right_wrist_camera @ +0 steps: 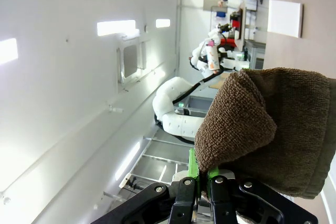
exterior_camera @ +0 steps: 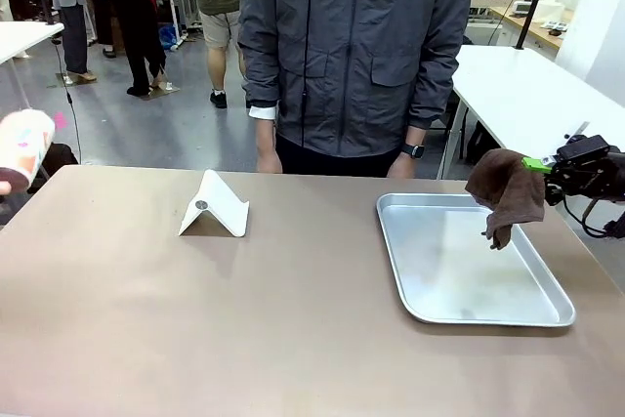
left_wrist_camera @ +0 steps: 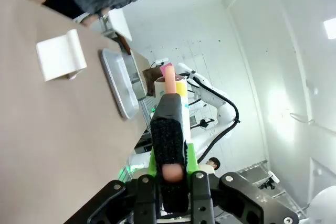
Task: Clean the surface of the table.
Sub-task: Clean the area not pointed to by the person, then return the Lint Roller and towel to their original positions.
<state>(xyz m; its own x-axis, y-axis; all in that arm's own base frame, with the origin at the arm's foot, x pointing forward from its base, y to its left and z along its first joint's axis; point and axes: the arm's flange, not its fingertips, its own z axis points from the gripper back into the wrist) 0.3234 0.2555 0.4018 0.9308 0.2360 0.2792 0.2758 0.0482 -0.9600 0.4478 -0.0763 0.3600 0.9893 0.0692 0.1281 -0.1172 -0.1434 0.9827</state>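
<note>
A wide brownish-taupe table [exterior_camera: 244, 329] filled the lower part of the front view, running from the near edge to a person [exterior_camera: 356, 46] in a grey jacket who stood at its far edge, arms down. A shiny metal tray [exterior_camera: 459, 275] lay flat on the table's right half, close to the right edge. A white folded stand [exterior_camera: 215, 208] sat left of centre, nearer the far edge, well apart from the tray.

The right gripper [exterior_camera: 543, 165] reached in from beyond the table's right edge, its fingers pinched together on a brown cloth [exterior_camera: 508, 192]. The cloth hung limp over the tray's far right corner; whether its lowest tip touched the tray could not be told.

At the table's far left corner, a blurred white and pink object [exterior_camera: 24, 148] was raised above the surface. In the left wrist view, the left gripper [left_wrist_camera: 169, 103] had its fingers drawn close together, clamping that object well above the table.
</note>
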